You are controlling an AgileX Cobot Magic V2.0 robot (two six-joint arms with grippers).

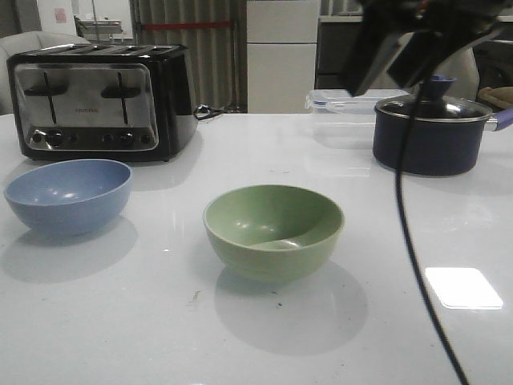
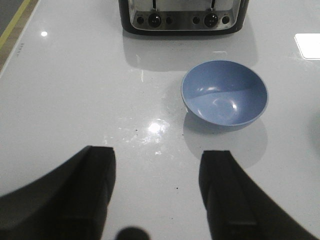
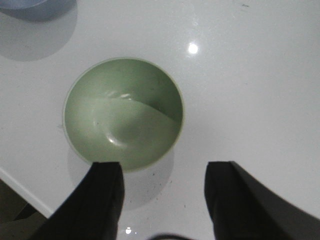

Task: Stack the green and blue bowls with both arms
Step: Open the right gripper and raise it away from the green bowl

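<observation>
White glossy bench (image 1: 120,337) carries everything you need. Green bowl (image 1: 274,231) sits upright near the middle of it, empty, open side up. Blue bowl (image 1: 68,195) sits upright well apart from it, off to the robot's left, just in front of the black and chrome toaster (image 1: 100,100). The two bowls don't touch. Your left pincer (image 2: 157,192) is spread wide with nothing between its fingers (image 2: 95,190); it hangs over bare bench, the blue bowl (image 2: 224,93) lying beyond the fingertips on the side of the right finger, and the toaster (image 2: 183,16) further out past that. Your right pincer (image 3: 162,197) is also spread and holds nothing; it hovers above the green bowl (image 3: 123,113), one finger (image 3: 102,200) overlapping the bowl's near rim in the wrist view, the other over bare bench beside it. You can't tell from that view whether the finger touches the rim. A sliver of the blue bowl (image 3: 35,7) shows at the far corner there. In the front view, the right arm (image 1: 393,48) sits high at upper right, partly out of frame, with a thin black cable (image 1: 413,241) trailing down from it. Behind the cable stands a dark lidded pot (image 1: 429,132), with a clear plastic container (image 1: 341,103) beside it.
</observation>
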